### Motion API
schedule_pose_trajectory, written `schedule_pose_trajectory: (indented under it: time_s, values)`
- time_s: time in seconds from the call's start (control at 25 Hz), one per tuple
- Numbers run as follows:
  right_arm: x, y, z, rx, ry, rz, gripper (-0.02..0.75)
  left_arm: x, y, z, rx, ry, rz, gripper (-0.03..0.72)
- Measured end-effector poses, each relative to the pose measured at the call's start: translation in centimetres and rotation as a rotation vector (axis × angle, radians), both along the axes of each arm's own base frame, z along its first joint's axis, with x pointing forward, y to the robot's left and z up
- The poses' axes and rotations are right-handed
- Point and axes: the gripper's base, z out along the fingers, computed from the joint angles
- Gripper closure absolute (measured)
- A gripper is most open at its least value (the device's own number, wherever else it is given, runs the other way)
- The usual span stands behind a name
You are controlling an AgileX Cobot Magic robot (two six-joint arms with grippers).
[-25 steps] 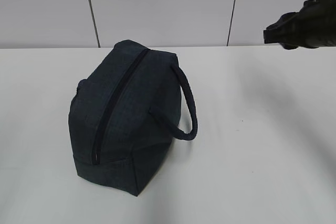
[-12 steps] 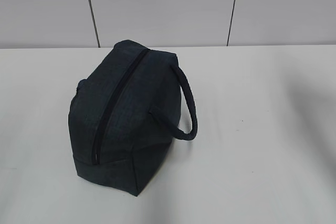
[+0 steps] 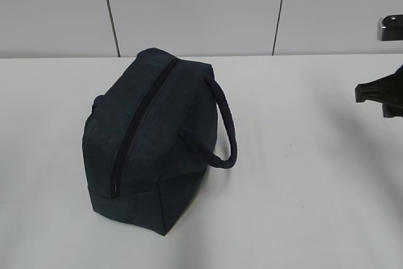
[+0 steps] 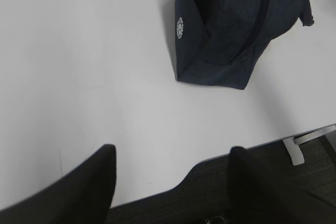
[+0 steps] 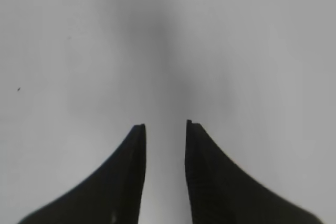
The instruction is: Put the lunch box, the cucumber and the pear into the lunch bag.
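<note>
Right gripper (image 3: 384,96) re-entering at right edge of frame after vanishing, jaws narrowly parted, empty; lunch bag (image 3: 148,140) sitting unmoved, zipped; left gripper (image 4: 170,182) hanging partly open.

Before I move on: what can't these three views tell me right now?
- Lunch bag contents: the zipper looks closed in the exterior view, so the inside is hidden.
- Lunch box, cucumber, pear: in no view.
- Right hand: the exterior view shows only a dark arm part at its right edge; the wrist view shows bare table.
- Left hand: absent from the exterior view.
</note>
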Motion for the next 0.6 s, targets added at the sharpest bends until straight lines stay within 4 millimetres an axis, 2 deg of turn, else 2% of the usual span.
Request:
schedule_pose_trajectory:
  time_s: [0.4, 0.6]
  values:
    - [-1.1, 3.0, -0.8, 0.15, 0.168, 0.429, 0.519, 0.3, 0.0, 0.4, -0.013, -0.053, 0.006, 0.285]
    - [-1.7, 3.4, 0.2, 0.183, 0.147, 0.489, 0.519, 0.5, 0.0, 0.6, -0.011, -0.086, 0.014, 0.285]
